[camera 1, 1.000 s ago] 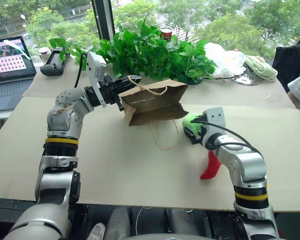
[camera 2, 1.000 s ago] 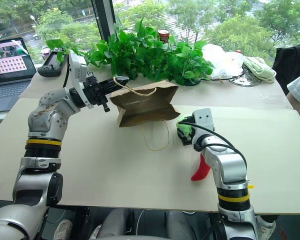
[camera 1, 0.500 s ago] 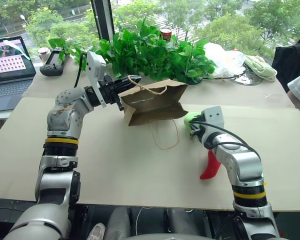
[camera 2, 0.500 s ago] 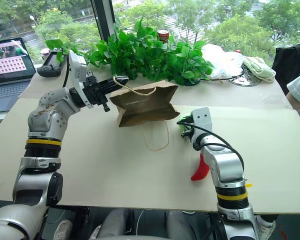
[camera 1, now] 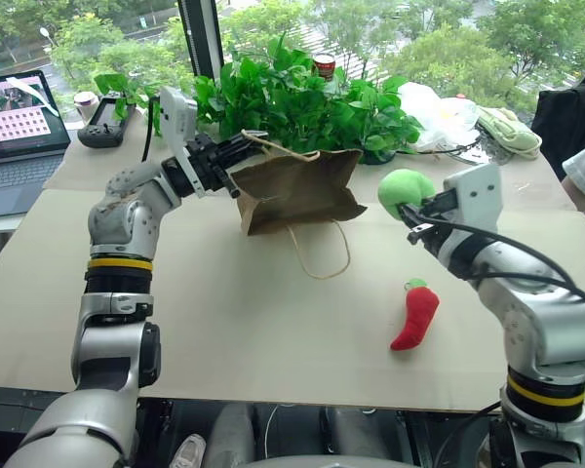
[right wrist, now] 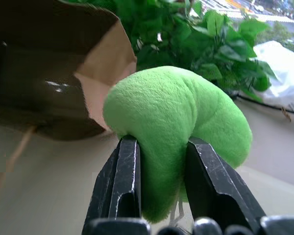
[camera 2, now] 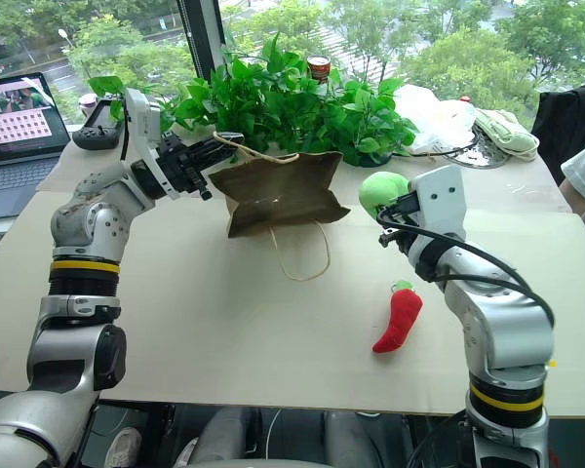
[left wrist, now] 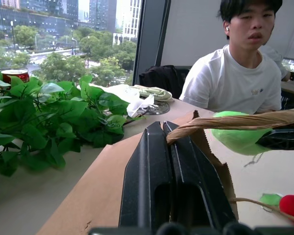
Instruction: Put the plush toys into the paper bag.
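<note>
The green toy (right wrist: 174,134) is pinched between the two black fingers (right wrist: 122,186) of the right gripper (camera 1: 416,213), held in the air right of centre in the head views, above the table (camera 1: 224,322) and just beside the open side of the paper bag (camera 1: 302,188). The fingers press into its plush sides, so they are closed on it, not wide. The red toy (camera 1: 415,314) lies flat on the table lower right of centre, below the raised green one and well apart from the bag.

The bag sits at the upper middle of the frame. One of its string handles is clamped by the left gripper (camera 1: 236,154), whose fingers (left wrist: 174,181) are pressed together on the handle. The other string handle (camera 1: 322,255) hangs loose onto the table below the bag.

Behind the bag stands a leafy plant (camera 1: 302,97) with a red can (camera 1: 323,65) behind it. A laptop (camera 1: 19,122) is at the upper left, a white plastic bag (camera 1: 439,115) at the upper right. A person (left wrist: 240,73) in a white shirt sits across the table.
</note>
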### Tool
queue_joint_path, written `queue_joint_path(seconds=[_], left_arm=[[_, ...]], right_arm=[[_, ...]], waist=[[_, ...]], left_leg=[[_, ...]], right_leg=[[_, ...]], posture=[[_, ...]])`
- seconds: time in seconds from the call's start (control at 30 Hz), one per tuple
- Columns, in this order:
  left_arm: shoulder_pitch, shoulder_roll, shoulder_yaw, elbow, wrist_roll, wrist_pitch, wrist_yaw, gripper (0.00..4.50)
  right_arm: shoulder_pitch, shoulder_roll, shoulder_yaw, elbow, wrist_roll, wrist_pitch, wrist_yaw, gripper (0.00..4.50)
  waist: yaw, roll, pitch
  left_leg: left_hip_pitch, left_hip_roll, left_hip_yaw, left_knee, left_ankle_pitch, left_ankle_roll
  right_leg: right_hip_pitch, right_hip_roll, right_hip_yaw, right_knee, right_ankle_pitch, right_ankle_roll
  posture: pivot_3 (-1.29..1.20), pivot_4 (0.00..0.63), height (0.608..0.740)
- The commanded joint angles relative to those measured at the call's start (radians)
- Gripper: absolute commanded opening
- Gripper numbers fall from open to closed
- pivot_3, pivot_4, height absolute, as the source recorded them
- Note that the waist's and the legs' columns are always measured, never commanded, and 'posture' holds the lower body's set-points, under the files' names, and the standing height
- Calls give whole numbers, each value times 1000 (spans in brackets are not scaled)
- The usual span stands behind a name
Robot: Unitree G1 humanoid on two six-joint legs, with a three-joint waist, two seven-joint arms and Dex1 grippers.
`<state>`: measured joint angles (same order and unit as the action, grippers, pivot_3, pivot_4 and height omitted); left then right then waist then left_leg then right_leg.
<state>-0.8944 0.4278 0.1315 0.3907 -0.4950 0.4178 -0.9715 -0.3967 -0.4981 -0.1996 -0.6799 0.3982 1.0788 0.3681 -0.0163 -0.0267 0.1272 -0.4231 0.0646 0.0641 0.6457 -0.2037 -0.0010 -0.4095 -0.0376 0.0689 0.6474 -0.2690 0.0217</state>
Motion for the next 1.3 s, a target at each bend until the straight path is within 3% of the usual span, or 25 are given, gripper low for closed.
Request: queue_joint_path(seconds=[0.03, 0.1, 0.2, 0.43, 0.73, 1.03, 1.2, 1.3], left_arm=[[-27, -2, 11, -20, -13, 0, 0, 0], [-26, -3, 11, -22, -13, 3, 0, 0], [-23, -7, 10, -25, -15, 7, -1, 0], [-21, -14, 9, -30, -16, 11, -3, 0], [-12, -18, 4, -41, -16, 14, -9, 0], [-15, -18, 6, -34, -16, 17, -13, 0], [-17, -16, 6, -29, -14, 16, -15, 0], [-16, -15, 7, -27, -13, 16, -17, 0]], right_arm=[[-68, -10, -33, -104, 141, 72, 61, 1354], [-83, -11, -30, -122, 190, 107, 71, 1354], [-137, -2, 106, -119, 195, 125, 60, 1354], [-270, 20, 359, 74, 40, 53, -13, 1354], [-448, 82, 387, 306, -91, 38, -98, 1354], [-453, 139, 318, 303, -91, 109, -118, 4371], [-405, 92, 165, 157, -18, 212, -76, 4371], [-309, -49, 81, 41, 28, 314, -10, 4371]], waist=[[-1, 0, 0], [1, 0, 0], [2, 0, 0], [2, 0, 0], [2, 0, 0], [3, 0, 0], [8, 0, 0], [15, 0, 0]], left_leg=[[0, 0, 0, 0, 0, 0], [0, 0, 0, 0, 0, 0], [0, 0, 0, 0, 0, 0], [-1, 0, 0, 0, 0, 0], [-3, 0, 0, 0, 0, 0], [-9, 0, 1, -1, 0, 0], [-10, 0, 0, -1, 0, 0], [-11, -1, 0, -1, 0, 0]], right_leg=[[0, 0, 0, 0, 0, 0], [0, 0, 0, 0, 0, 0], [0, 0, 0, 0, 0, 0], [0, 0, 0, 0, 0, 0], [-4, -1, 0, 1, 0, 0], [-11, -1, 0, 3, 0, -1], [-12, -1, 0, 7, 0, -1], [-11, -1, -1, 7, 0, -1]], posture=[[0, 150, 713], [0, 150, 713], [0, 150, 713], [0, 150, 713], [0, 150, 713], [0, 150, 713], [0, 150, 713], [0, 150, 713]])
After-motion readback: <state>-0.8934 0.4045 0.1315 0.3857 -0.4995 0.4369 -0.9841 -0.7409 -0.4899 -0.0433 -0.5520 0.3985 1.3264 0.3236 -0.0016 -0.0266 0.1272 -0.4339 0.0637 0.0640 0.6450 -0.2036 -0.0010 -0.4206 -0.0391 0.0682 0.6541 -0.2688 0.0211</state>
